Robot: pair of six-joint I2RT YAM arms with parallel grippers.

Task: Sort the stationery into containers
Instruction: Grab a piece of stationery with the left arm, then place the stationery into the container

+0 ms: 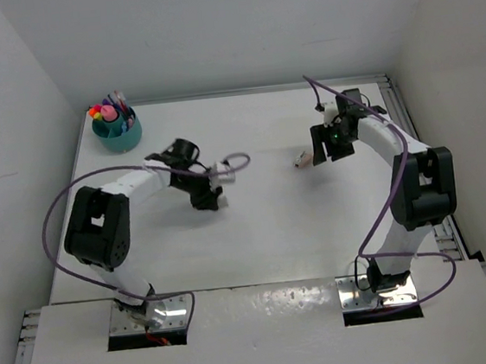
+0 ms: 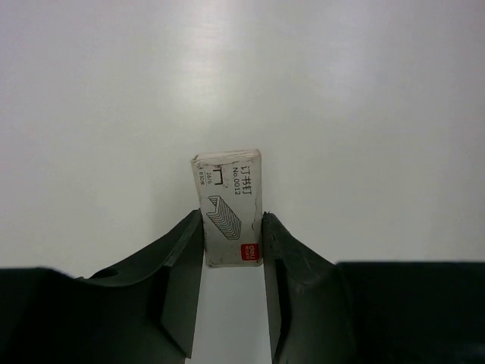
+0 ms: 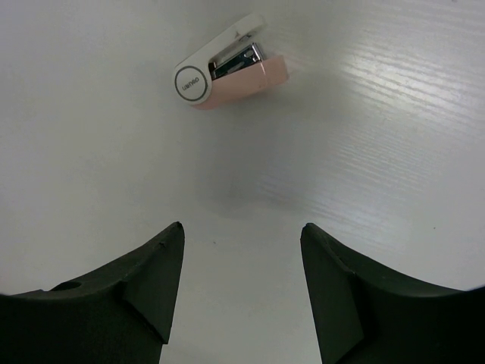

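Left gripper (image 2: 232,218): positioned at mid-table, left of centre. Its jaws are drawn narrow, and both fingers (image 2: 186,262) press against the long sides of a small white staple box (image 2: 229,201). The box is held above the white table (image 1: 274,231), its near end between the fingertips and its far end projecting beyond them.

Right gripper (image 3: 241,231): positioned over the right half of the table, with its jaws standing wide and nothing between them. A pink and white mini stapler (image 3: 227,72) lies on its side on the table, just beyond the fingertips and apart from them.

Teal cup (image 1: 119,140): stands upright in the far left corner, well apart from both grippers. It holds the sorted stationery (image 1: 110,112), a cluster of coloured ends showing above the rim. Individual items cannot be told apart.
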